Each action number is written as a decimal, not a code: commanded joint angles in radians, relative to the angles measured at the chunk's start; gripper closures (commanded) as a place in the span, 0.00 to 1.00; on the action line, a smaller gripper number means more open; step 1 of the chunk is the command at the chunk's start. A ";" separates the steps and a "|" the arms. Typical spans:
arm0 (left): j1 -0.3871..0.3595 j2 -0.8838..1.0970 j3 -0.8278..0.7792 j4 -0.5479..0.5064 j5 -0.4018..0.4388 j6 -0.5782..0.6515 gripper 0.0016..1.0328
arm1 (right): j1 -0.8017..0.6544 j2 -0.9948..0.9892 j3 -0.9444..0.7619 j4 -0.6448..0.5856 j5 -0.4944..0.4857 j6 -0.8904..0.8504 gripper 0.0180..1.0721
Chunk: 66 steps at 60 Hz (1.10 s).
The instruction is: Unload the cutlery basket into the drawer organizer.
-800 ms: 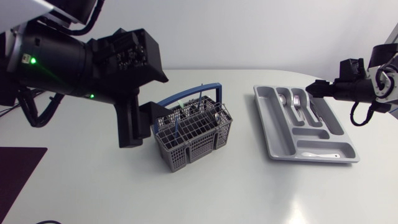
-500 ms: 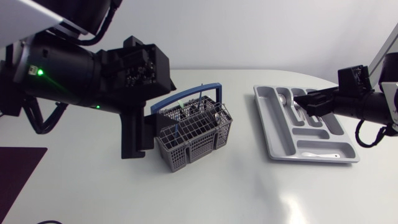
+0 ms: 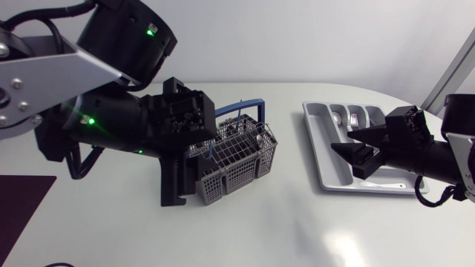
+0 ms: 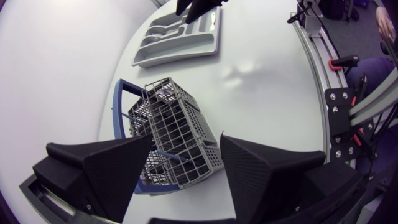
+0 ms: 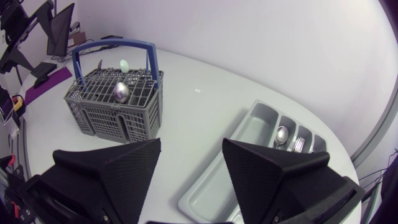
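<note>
The grey wire cutlery basket (image 3: 236, 159) with a blue handle stands mid-table; a spoon (image 5: 121, 91) and a pale green-tipped piece (image 5: 124, 64) stick up in it. My left gripper (image 3: 180, 182) hangs open just left of the basket, fingers pointing down; in the left wrist view the basket (image 4: 176, 132) lies ahead of the open left gripper (image 4: 185, 143). The grey drawer organizer (image 3: 331, 159) sits at the right, holding a spoon (image 5: 282, 134) and a fork (image 5: 298, 144). My right gripper (image 3: 355, 154) hovers open above the organizer's middle, empty, as the right gripper (image 5: 191, 146) also shows in its own view.
A white piece (image 3: 386, 183) lies in the organizer's front cross compartment. A dark purple mat (image 3: 18, 211) lies at the table's front left. Bare white table stretches between basket and organizer and along the front edge.
My left arm has swung right and down, bringing its gripper close against the basket's left side. My right gripper has moved from the organizer's far right edge forward and left over its middle.
</note>
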 commanded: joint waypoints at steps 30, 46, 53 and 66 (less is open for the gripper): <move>0.104 0.135 -0.065 0.171 -0.036 -0.219 0.27 | 0.204 -0.044 -0.014 0.001 0.070 -0.009 0.31; 0.116 0.156 -0.097 0.262 -0.105 -0.266 0.40 | 0.313 -0.038 0.018 -0.001 0.141 -0.007 0.31; 0.105 0.160 -0.103 0.266 -0.103 -0.277 0.42 | 0.322 -0.030 0.023 -0.001 0.147 -0.007 0.31; 0.092 0.175 -0.114 0.288 -0.103 -0.291 0.65 | 0.320 -0.029 0.018 0.001 0.147 -0.007 0.31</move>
